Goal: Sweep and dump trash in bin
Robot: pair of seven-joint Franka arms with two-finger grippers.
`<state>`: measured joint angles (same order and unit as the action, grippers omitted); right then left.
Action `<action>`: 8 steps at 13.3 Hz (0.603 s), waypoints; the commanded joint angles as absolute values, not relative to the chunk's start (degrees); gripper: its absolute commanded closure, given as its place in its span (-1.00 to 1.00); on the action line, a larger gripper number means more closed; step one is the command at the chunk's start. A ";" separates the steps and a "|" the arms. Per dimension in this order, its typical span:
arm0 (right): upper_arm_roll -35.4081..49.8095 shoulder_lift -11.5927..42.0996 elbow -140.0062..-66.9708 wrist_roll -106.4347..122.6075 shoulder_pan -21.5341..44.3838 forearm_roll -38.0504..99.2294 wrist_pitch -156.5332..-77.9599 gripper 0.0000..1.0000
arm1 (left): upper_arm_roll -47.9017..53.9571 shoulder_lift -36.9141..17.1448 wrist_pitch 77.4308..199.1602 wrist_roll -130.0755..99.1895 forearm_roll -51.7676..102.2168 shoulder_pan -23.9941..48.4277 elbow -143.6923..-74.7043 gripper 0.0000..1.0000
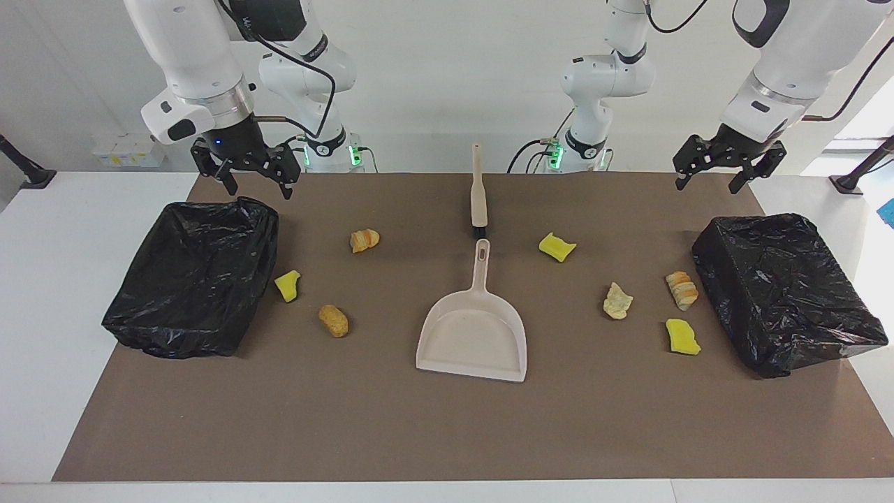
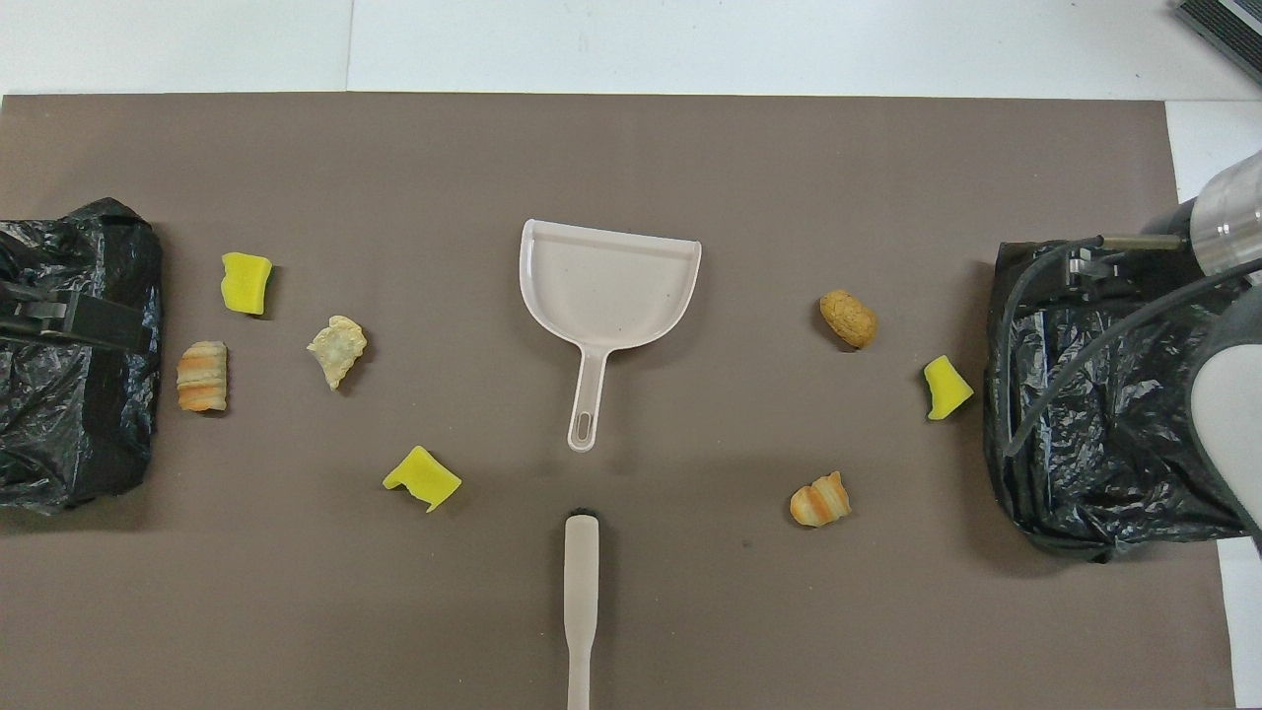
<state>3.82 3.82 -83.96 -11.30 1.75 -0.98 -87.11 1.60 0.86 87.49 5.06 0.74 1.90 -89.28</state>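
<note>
A: In the facing view, what are the pincers doing?

B: The right gripper [image 1: 254, 183] hangs at upper left of the frame over the rim of a bin lined with a black bag [image 1: 192, 279], fingers spread wide, holding nothing. The left gripper [image 1: 708, 180] hangs at upper right, above the mat [image 1: 447, 433] close to the other black-bagged bin [image 1: 786, 290], also wide apart and empty.

A: And the trash?

B: Seven chunks on the mat. A bread lump [image 1: 364, 239], yellow wedge [image 1: 287, 286] and brown lump [image 1: 334, 320] sit left of centre; a yellow wedge [image 1: 557, 246], pale lump [image 1: 617, 301], striped bread lump [image 1: 682, 290] and yellow block [image 1: 682, 337] sit right of centre. The beige dustpan [image 1: 473, 335] lies mid-frame, the brush [image 1: 478, 190] just above its handle.

A: The overhead view?

B: Mirrored. The dustpan [image 2: 606, 301] is central, the brush [image 2: 581, 602] at bottom centre. The left gripper [image 2: 79, 316] shows at the left edge over its bin [image 2: 69, 434]; its spread I cannot tell there. Only the right arm's wrist and cable show over the bin at right [image 2: 1094, 414].
</note>
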 commanded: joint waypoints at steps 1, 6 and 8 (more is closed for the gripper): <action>3.78 2.81 -84.99 -10.20 1.49 1.05 -87.63 -1.00 | 1.32 1.58 86.48 5.54 1.32 2.02 -89.82 -1.00; 3.95 3.43 -85.17 -10.63 2.28 0.88 -90.17 -1.00 | 1.41 2.55 86.66 5.45 1.49 2.20 -91.32 -1.00; 4.31 4.30 -84.90 -11.16 4.38 0.27 -91.23 -1.00 | 1.41 2.81 86.84 5.36 1.58 2.20 -92.02 -1.00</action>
<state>4.08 3.99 -84.14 -11.29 2.85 -0.29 -89.34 1.67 0.96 86.98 5.06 1.03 1.90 -89.80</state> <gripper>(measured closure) 0.000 0.000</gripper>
